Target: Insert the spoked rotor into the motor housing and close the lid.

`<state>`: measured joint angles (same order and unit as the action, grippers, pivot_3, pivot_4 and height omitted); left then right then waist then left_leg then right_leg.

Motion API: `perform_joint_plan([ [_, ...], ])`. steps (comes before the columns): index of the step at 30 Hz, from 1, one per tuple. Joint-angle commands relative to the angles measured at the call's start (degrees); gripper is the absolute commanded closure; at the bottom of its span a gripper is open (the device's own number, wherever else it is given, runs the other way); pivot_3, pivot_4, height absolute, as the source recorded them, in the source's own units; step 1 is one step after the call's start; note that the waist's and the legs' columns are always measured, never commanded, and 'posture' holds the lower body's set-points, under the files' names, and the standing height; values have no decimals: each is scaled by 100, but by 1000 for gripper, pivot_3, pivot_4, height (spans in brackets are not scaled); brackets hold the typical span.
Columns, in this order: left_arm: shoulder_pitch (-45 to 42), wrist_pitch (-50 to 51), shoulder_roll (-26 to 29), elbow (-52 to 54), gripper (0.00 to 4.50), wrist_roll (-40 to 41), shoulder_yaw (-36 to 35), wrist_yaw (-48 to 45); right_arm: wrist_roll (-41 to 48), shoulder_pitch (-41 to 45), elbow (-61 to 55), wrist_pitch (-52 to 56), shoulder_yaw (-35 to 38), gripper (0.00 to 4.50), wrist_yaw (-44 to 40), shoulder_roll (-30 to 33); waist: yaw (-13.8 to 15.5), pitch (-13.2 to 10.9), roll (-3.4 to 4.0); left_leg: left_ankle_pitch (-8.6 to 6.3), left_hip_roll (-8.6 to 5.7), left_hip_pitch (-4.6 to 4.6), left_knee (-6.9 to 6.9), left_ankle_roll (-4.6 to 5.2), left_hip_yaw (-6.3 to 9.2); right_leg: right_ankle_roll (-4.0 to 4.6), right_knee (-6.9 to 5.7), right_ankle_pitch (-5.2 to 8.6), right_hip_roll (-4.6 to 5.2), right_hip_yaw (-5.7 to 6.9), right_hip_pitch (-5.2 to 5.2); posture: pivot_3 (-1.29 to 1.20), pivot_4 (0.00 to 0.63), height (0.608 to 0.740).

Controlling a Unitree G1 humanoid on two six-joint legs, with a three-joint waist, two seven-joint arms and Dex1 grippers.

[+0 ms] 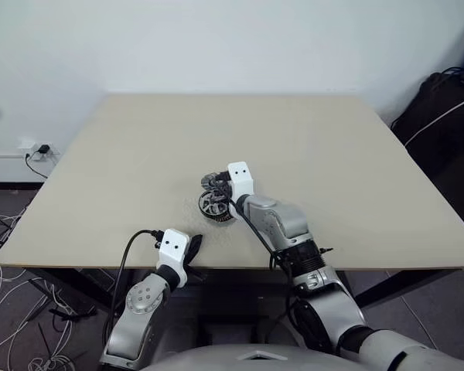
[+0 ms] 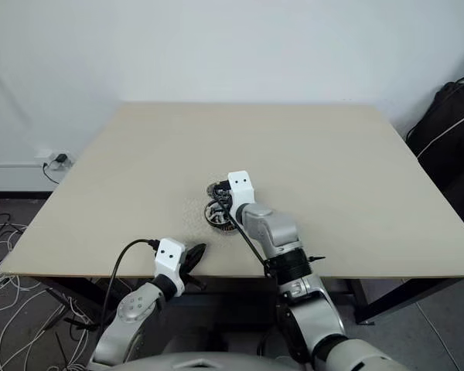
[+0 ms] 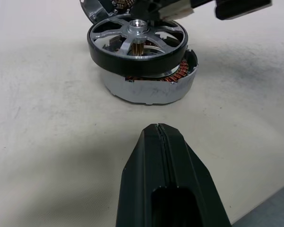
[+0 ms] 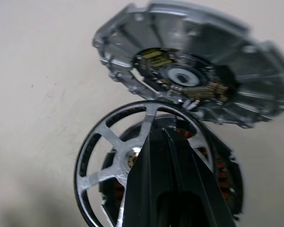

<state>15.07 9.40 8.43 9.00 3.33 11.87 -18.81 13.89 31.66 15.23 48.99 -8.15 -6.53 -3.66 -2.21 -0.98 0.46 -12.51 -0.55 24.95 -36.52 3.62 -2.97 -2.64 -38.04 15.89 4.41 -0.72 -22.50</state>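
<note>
Left gripper [image 1: 193,246]: at the near edge of the table [image 1: 356,154], left of the parts, with its two black fingers pressed together and nothing between them. It points toward the housing and stands well apart from it.

Right gripper [image 4: 157,142]: over the middle of the table, fingers closed. The tips are at the hub of the rotor and seem to pinch a spoke there, but I cannot tell the exact contact.

Rotor [image 3: 137,43]: a black ring with grey spokes and a shiny hub with a brass pinion under it. It sits tilted on top of the housing, shifted a little to the left, not yet seated. I judge it to be stiff and rather heavy for its size, with a smooth, slippery rim. The spokes or the hub give the better hold. It may snap sideways if magnets pull.

Housing [image 3: 149,87]: a shallow grey cup on the table, directly under the rotor. Inside, the copper-brown windings [image 3: 180,72] show at the right side. These look delicate, so the rotor should go down straight.

Lid [image 4: 199,78]: just beyond the housing, leaning with its inner face visible, a ribbed face with a dark centre. It looks rigid, best taken by the rim.
</note>
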Motion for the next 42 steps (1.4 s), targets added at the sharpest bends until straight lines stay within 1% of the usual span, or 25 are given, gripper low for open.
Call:
perform_joint_plan([
  [1,-65,-57,-15,122,4500,33,17,-12,-3,31,-351,74,83,4477,-70,19,0,0,0,0,0,0,0,0,0,0,0,0,0,0,0,0,0,740],
  [20,-43,-30,-11,120,4500,13,-9,29,-213,-159,-562,485,-154,4477,-357,325,5,1,-1,0,0,-1,-2,0,0,0,-1,0,1,0,2,0,0,740],
  [29,-31,-25,-22,112,4500,12,-7,41,-319,-180,-806,354,-241,4477,-509,428,7,1,-1,0,0,-2,-3,0,0,0,-2,0,1,0,2,0,0,740],
  [35,-26,-32,-19,105,4500,6,-7,39,-308,-286,-1271,118,-125,4477,-537,432,10,1,-1,0,0,-1,-3,0,0,0,-2,0,0,0,2,0,0,740],
  [38,-22,-37,-9,100,4500,6,-6,26,-374,-360,-1505,28,-242,4477,-618,547,11,1,-2,0,0,-1,-5,0,0,0,-3,0,0,0,2,0,0,740],
  [42,-26,-39,3,84,4500,11,-2,6,-313,-443,-1758,201,-392,4477,-887,723,15,2,-2,0,0,-1,-8,1,0,0,-3,0,1,0,4,0,0,740],
])
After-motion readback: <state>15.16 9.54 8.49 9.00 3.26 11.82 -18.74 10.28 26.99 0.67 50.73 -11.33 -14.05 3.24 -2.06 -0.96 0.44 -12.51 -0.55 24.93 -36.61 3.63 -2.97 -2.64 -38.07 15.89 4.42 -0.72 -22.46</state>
